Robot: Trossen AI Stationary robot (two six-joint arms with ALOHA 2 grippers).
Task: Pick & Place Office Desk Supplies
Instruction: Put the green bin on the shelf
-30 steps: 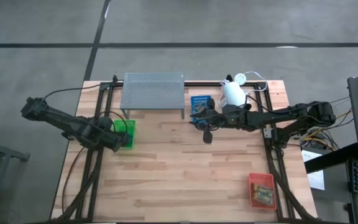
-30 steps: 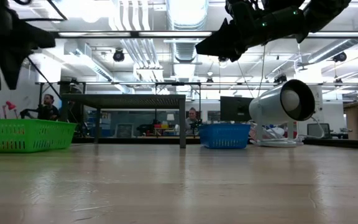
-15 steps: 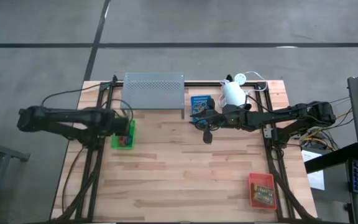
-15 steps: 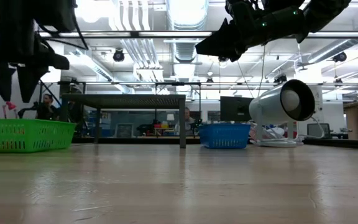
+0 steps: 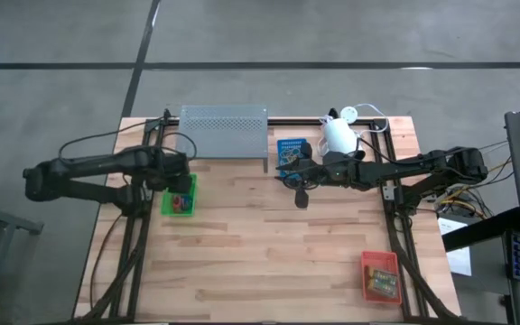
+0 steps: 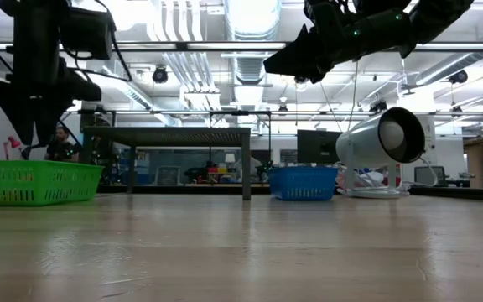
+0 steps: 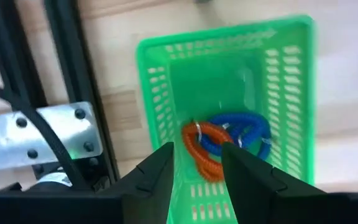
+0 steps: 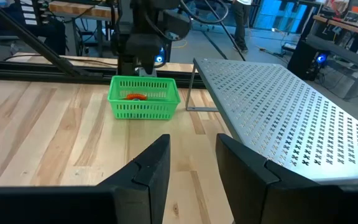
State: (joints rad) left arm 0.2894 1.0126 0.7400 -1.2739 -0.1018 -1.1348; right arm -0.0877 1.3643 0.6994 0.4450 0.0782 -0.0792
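Note:
The green tray (image 5: 181, 197) stands on the table's left part, with a red loop (image 7: 201, 148) and a blue loop (image 7: 244, 132) lying in it. My left gripper (image 7: 197, 180) hangs open over the tray's far end (image 5: 178, 177), pointing down, with nothing between its fingers. My right gripper (image 8: 193, 167) is open and empty, held level above the table beside the blue tray (image 5: 292, 150). The red-orange tray (image 5: 379, 275) with printed card boxes sits at the near right.
The grey perforated shelf (image 5: 224, 135) stands at the far edge between the green and blue trays. The white lamp (image 5: 339, 135) is at the far right, behind my right arm. Bare wood lies in the table's middle and near part (image 5: 260, 262).
My left gripper has swung from the green tray's near side toward the table's far edge, across the tray, and still points down. The loops in the tray, covered by the arm before, now show. My right arm has kept still.

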